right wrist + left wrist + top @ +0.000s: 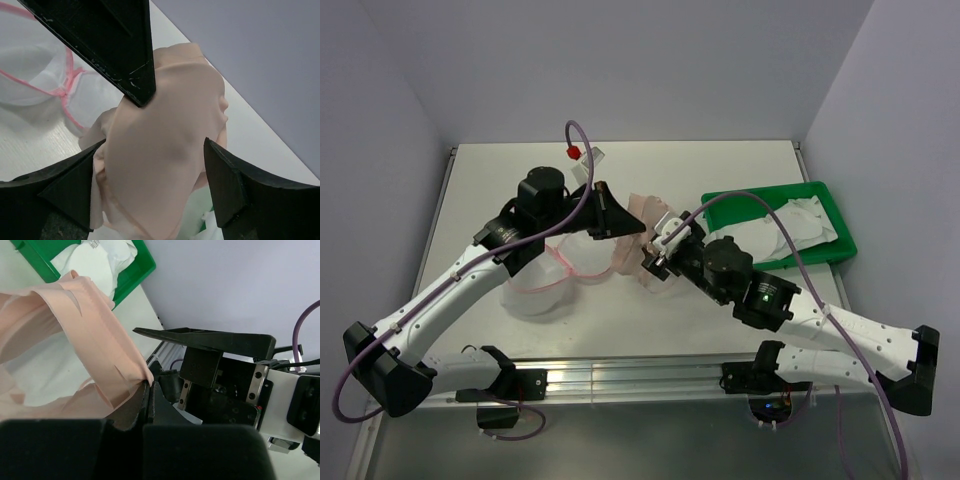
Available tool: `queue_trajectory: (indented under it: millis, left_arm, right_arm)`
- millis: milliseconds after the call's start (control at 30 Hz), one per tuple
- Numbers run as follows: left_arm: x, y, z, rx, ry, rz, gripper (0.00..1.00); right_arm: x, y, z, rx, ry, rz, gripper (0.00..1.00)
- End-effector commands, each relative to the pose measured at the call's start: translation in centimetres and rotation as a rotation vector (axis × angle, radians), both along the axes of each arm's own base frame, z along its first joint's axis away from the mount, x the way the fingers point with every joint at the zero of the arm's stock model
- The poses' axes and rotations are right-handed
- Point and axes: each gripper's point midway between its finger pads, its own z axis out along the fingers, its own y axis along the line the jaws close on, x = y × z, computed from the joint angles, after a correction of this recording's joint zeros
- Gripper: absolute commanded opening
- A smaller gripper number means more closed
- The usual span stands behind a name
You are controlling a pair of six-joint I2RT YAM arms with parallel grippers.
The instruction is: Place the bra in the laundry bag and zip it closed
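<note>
The bra (645, 212) is pale pink-beige fabric, held up above the table's middle. My left gripper (625, 222) is shut on a fold of its edge, which shows in the left wrist view (149, 384), where the bra (85, 325) hangs to the left. My right gripper (654, 258) is open; in the right wrist view (155, 175) its fingers straddle a rounded cup of the bra (165, 135). The laundry bag (545, 285), white mesh with a pink zip line, lies on the table below the left arm. It also shows in the right wrist view (40, 75).
A green tray (825, 200) holding white cloth items stands at the right; it also shows in the left wrist view (135, 270). A small red and white object (582, 153) is mounted on my left wrist. Grey walls close the back and sides.
</note>
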Motion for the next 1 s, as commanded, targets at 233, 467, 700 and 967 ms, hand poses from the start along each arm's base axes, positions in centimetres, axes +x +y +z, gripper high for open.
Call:
queue_trajectory:
  millis: [233, 467, 700, 967]
  left_arm:
    - [-0.5, 0.9, 2.8, -0.043, -0.085, -0.028, 0.05]
    - [0.1, 6.6, 4.1, 0.053, -0.358, 0.205, 0.83]
    - [-1.9, 9.7, 2.2, 0.061, -0.473, 0.262, 0.92]
    - [-2.5, 9.3, 0.5, 0.100, -0.538, 0.192, 0.98]
  right_arm:
    - [-0.3, 0.5, 5.3, 0.115, -0.053, 0.081, 0.00]
    - [-0.6, 0.8, 4.7, 0.159, 0.256, 0.187, 0.00]
    - [-0.8, 2.1, 5.7, 0.181, 0.550, 0.286, 0.00]
    - [-6.1, 2.2, 8.0, 0.263, 0.641, 0.562, 0.00]
